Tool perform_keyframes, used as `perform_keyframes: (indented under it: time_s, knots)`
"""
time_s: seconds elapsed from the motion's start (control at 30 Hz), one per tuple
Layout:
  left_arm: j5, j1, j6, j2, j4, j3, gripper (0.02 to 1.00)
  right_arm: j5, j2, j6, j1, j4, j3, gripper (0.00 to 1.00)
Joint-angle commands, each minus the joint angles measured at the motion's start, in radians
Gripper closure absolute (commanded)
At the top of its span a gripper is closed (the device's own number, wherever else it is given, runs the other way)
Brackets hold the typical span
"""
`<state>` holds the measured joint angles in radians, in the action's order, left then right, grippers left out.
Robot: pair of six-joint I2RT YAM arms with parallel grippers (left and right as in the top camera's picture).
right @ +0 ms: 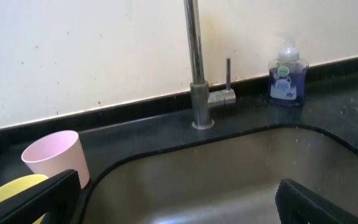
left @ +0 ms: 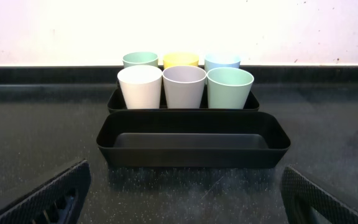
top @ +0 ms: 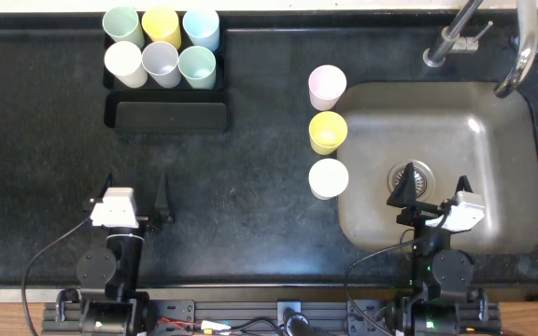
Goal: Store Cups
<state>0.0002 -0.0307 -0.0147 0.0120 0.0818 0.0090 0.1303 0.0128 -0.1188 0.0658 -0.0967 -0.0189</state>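
Three cups stand in a row on the counter beside the sink: a pink cup (top: 326, 86) (right: 56, 157), a yellow cup (top: 327, 132) (right: 11, 191) and a white cup (top: 328, 178). Far left at the back, a black tray (top: 113, 82) (left: 114, 99) holds several cups in white, grey, green, yellow and blue. In front of it lies an empty black tray (top: 166, 116) (left: 191, 140). My left gripper (top: 136, 191) (left: 182, 199) is open above the counter short of the empty tray. My right gripper (top: 431, 191) (right: 176, 202) is open over the sink, holding nothing.
A steel sink (top: 493, 121) (right: 229, 180) fills the right side, with a drain (top: 411, 174), a tap (top: 456, 33) (right: 194, 62) and a blue soap bottle (right: 286, 76) behind it. Dark counter (top: 250, 187) lies between tray and cups.
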Motion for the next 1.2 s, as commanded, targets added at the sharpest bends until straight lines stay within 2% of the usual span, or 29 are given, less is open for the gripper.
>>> perform_keyframes:
  time_s: [0.03, 1.07, 1.2]
  knots:
    - [0.006, 0.003, 0.022, -0.01, 0.003, -0.001, 0.02, -0.007, -0.01, 0.003, 0.005, 0.008, 0.005, 0.003]
    - [0.006, 0.003, 0.022, -0.01, 0.002, -0.001, 0.018, -0.007, -0.01, 0.003, 0.005, 0.008, 0.005, 0.005]
    - [-0.068, 0.003, 0.023, -0.01, -0.003, -0.001, 0.018, -0.007, -0.01, 0.003, 0.005, 0.008, 0.005, 0.003]
